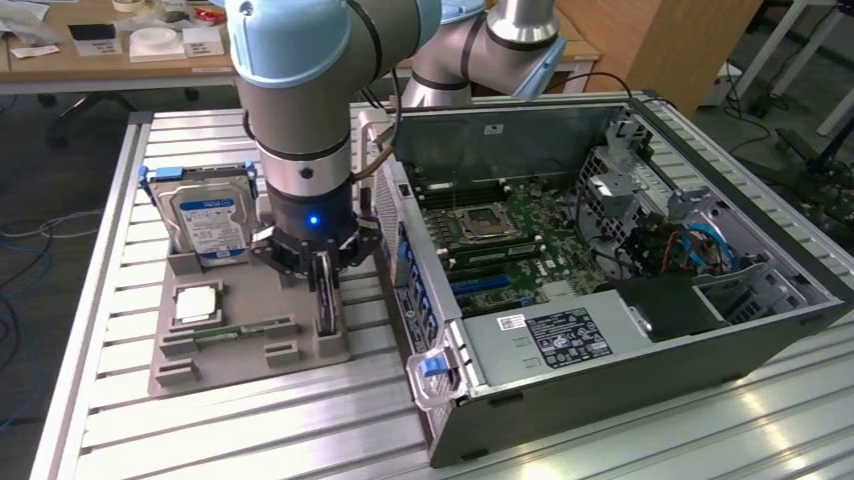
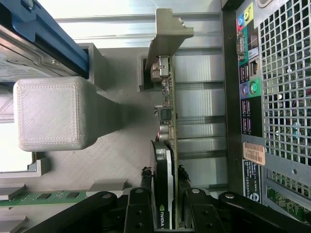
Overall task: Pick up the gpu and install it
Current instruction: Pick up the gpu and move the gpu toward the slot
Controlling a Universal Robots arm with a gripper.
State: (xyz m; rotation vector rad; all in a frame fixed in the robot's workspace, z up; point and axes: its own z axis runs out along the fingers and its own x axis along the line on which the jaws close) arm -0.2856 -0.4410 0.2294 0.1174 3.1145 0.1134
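With gripper point(image 2: 164, 172) part-closed and clamped on upright gpu point(image 2: 167, 116), verify even contact on both faces; avoid twisting in grey tray point(image 2: 121, 145).

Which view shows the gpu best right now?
Wrist view: the gpu is seen edge-on along its whole length, with the silver bracket at its far end and the claw closed on both faces. The exterior view gives a dark sliver of it standing in the gray tray, under the arm.
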